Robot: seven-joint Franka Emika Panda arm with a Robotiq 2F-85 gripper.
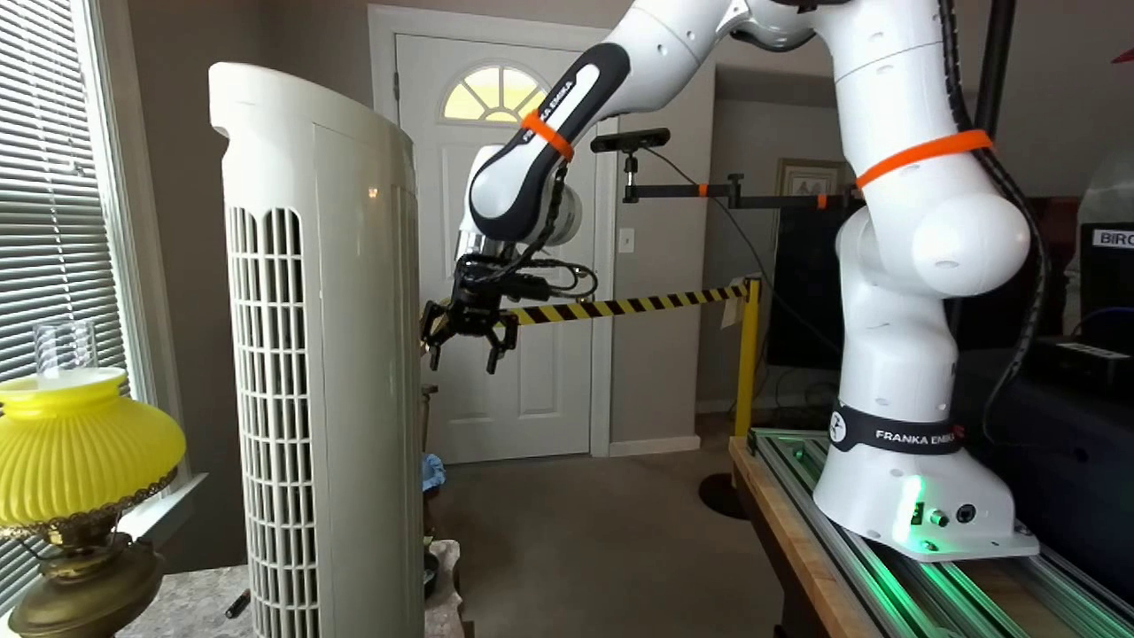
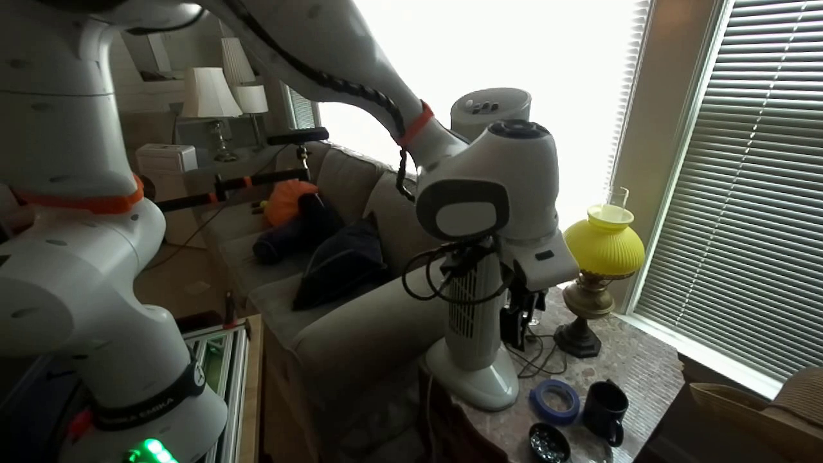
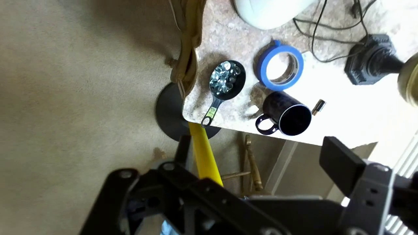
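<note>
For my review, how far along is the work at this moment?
Done: no finished handling shows, though glassy pieces sit in the black scoop. In hand: nothing; the gripper hangs open and empty, higher than the table. Left: apparently any grasp at all, since the scoop, blue tape roll and dark mug rest on the table, out of its grip.

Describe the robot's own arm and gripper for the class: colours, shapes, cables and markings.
The arm is glossy white with rounded segments, orange bands and a ribbed black cable. A black collar lettered FRANKA rings its white base. The gripper is black, with two angular, jointed fingers ending in blocky pads.
</note>
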